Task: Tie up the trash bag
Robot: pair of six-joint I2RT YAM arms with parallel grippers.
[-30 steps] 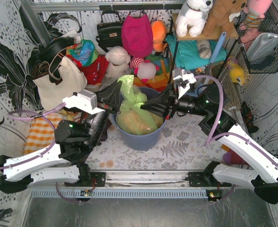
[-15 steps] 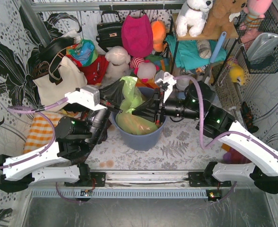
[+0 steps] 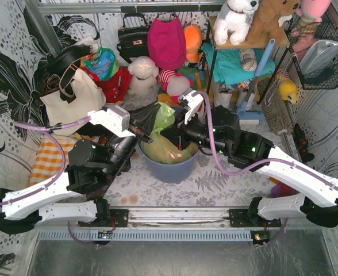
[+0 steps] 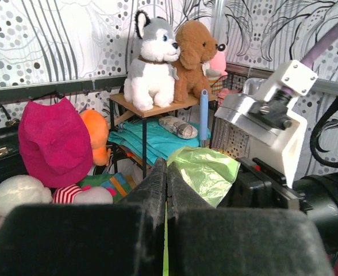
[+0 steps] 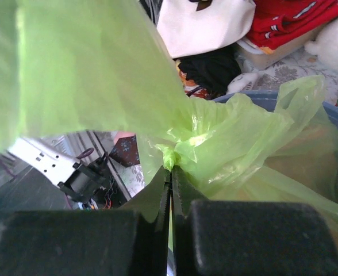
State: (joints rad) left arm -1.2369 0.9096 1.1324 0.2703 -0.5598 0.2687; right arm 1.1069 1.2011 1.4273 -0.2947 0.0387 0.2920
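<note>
The lime-green trash bag (image 3: 164,146) sits in the blue-grey round bin (image 3: 169,168), with brownish paper showing through. Its top is drawn up into flaps (image 3: 164,115) between both grippers. My left gripper (image 3: 150,119) is shut on a thin strip of the bag; in the left wrist view (image 4: 167,172) green film runs between the closed jaws and a flap (image 4: 206,172) hangs to the right. My right gripper (image 3: 172,133) is shut on a bunched neck of the bag; in the right wrist view (image 5: 170,169) it pinches a twisted green knot (image 5: 175,154), with a wide flap (image 5: 88,75) above.
A white tote bag (image 3: 71,100), black handbag (image 3: 131,37), pink bag (image 3: 166,40) and plush toys (image 3: 143,72) crowd the back. A shelf with stuffed animals (image 3: 238,20) and a wire basket (image 3: 321,49) stand at the right. An orange checked cloth (image 3: 48,161) lies at left.
My right arm has moved a little left and down, turning as it went. My left gripper has moved right. The raised bag top is now lower and bunched between them.
</note>
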